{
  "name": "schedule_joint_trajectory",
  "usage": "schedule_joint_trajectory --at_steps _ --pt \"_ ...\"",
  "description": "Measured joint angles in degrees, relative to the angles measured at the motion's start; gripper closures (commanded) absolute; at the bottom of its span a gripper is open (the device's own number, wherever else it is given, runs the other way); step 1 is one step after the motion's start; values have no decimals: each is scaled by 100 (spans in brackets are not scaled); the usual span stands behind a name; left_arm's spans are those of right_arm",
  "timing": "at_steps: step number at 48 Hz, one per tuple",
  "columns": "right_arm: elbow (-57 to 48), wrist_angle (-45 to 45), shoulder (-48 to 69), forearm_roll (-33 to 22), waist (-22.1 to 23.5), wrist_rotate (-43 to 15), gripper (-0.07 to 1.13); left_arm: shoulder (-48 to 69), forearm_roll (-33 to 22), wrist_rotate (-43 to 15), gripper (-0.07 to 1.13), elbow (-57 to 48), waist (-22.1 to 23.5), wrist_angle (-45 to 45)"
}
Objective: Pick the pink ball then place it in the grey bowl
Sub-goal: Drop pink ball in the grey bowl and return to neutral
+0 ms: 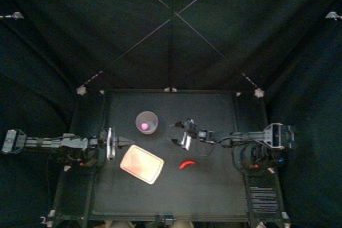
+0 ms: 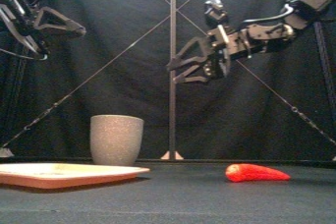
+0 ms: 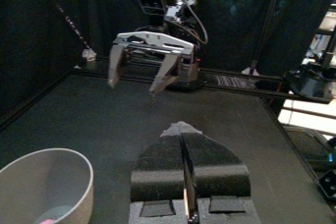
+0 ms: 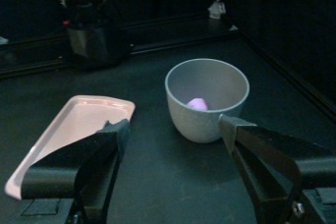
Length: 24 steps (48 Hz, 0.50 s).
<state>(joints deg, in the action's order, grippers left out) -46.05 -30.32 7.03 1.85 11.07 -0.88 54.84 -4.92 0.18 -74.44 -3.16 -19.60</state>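
The pink ball (image 4: pixel 199 102) lies at the bottom of the grey cup (image 2: pixel 116 140). It is round, so it has no long axis and points nowhere. From table height it is hidden behind the cup's wall, and it shows only from above and from both wrists. The cup stands upright with its mouth up, in the back left part of the worktop (image 1: pixel 207 197). The right gripper (image 2: pixel 184 74) hangs in the air well above the worktop, up and to the right of the cup. Its jaws are spread wide apart with nothing between them, and they tilt down toward the cup. Its arm reaches in from the right, past the middle. The left gripper (image 3: pixel 183 130) is held back at the left side, raised off the worktop. Its jaws are pressed together and carry nothing, and they point across toward the right arm. In front of the cup a flat pink tray (image 1: pixel 142 164) lies on the worktop, with its long side running at a slant from back left to front right. To the right of the tray, well apart from it, a small red toy food (image 2: pixel 256 173) lies on its side, its length running left to right.
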Motion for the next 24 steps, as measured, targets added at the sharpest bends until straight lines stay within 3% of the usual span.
schedule_joint_trajectory --at_steps 11,24 --pt "-984 -422 976 18 -387 18 3 0 0 0 95 -35 0 53" --pt "-1433 -431 1696 0 -589 -18 3 0 -9 -18 95 -79 -26 70"
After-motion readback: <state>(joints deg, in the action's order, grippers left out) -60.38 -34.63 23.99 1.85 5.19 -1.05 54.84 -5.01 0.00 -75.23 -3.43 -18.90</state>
